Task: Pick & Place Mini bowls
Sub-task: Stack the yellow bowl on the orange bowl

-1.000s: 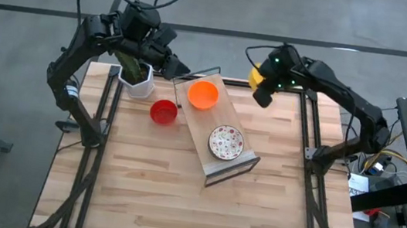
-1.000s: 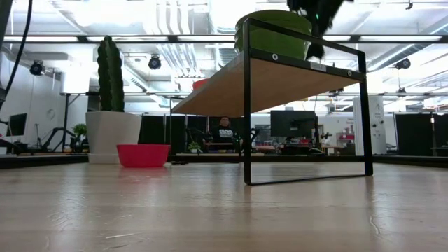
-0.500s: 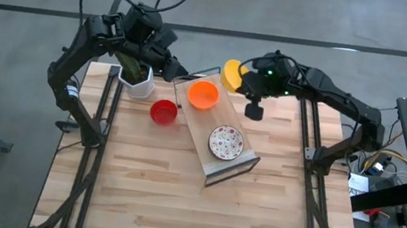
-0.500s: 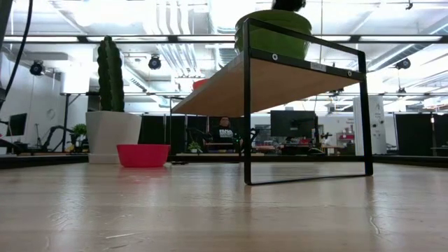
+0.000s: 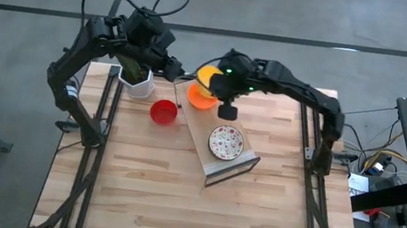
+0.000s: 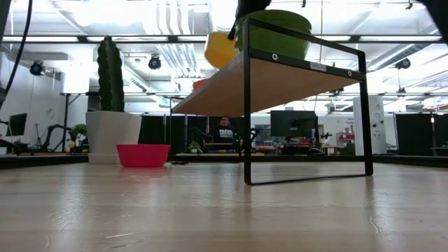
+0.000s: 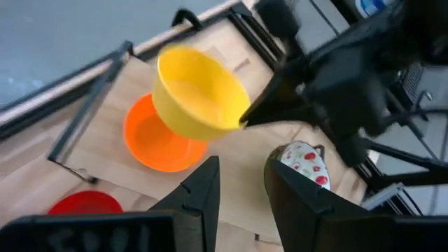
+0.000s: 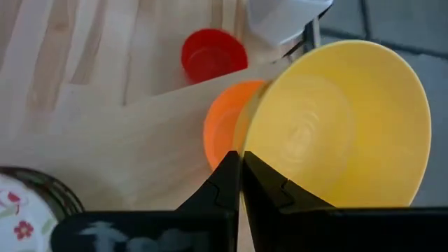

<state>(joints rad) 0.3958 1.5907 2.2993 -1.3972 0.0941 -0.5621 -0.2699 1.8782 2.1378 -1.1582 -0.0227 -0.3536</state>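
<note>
Yellow is the bowl in play: the yellow mini bowl (image 5: 208,76) hangs in the air, tilted, its rim pinched between the closed fingers of the right gripper (image 5: 217,87), which reaches in from the table's right side toward the far end of the shelf. In the right wrist view the yellow mini bowl (image 8: 336,126) fills about a quarter of the scene, its rim caught edge-on between the two dark fingers (image 8: 227,182). It sits above and partly over the orange mini bowl (image 5: 202,98), which rests at the far end of the wooden shelf (image 5: 222,120), a slanted board on a black metal frame. I cannot tell whether the two bowls touch. Nearer the shelf's front end sits a white red-speckled mini bowl (image 5: 226,142).

The red mini bowl (image 5: 163,112) stands on the wooden table (image 5: 139,192), just beside the shelf's left edge. At the table's far left corner is a white pot holding a cactus (image 5: 136,78).

The left gripper (image 5: 169,67) hovers over the far edge between the pot and the shelf; its fingers (image 7: 203,192) stand narrowly apart, holding nothing, and the left wrist view looks past them at the yellow mini bowl (image 7: 199,91) above the orange mini bowl (image 7: 154,140).
</note>
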